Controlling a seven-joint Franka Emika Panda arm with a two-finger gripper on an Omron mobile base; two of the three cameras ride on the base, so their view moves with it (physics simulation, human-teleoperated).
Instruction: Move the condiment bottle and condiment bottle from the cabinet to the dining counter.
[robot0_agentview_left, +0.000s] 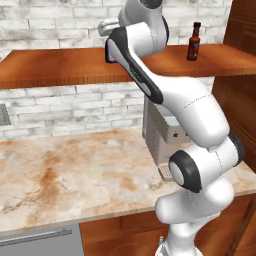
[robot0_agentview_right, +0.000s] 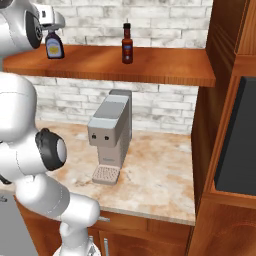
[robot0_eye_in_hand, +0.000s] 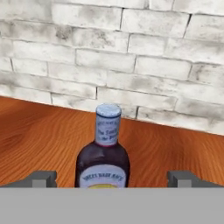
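The claw (robot0_eye_in_hand: 111, 178) stands wide open and empty, its two dark tips spread to either side at the bottom of the hand view. Between them, dead ahead and close, stands the squat sauce bottle (robot0_eye_in_hand: 103, 159): dark glass, a pale label, a pale blue cap. It is upright on the wooden shelf (robot0_eye_in_hand: 175, 148), so its long axis runs vertical and crosses the line between the tips squarely. The tips flank its shoulders without touching. My judgement is that a short, straight advance along the hand's own line would bring the body between the fingers, with no turn of the wrist needed.

The right base view adds what the hand view lacks. There the sauce bottle sits near the shelf's left end, right under the hand, and the second task bottle, a slim hot sauce bottle (robot0_agentview_right: 127, 45) with a dark cap and red label, stands well apart to its right. Below the shelf a grey coffee machine (robot0_agentview_right: 111, 135) sits on the marble desk (robot0_agentview_right: 160, 175).

In the left base view the arm hides the squat bottle.
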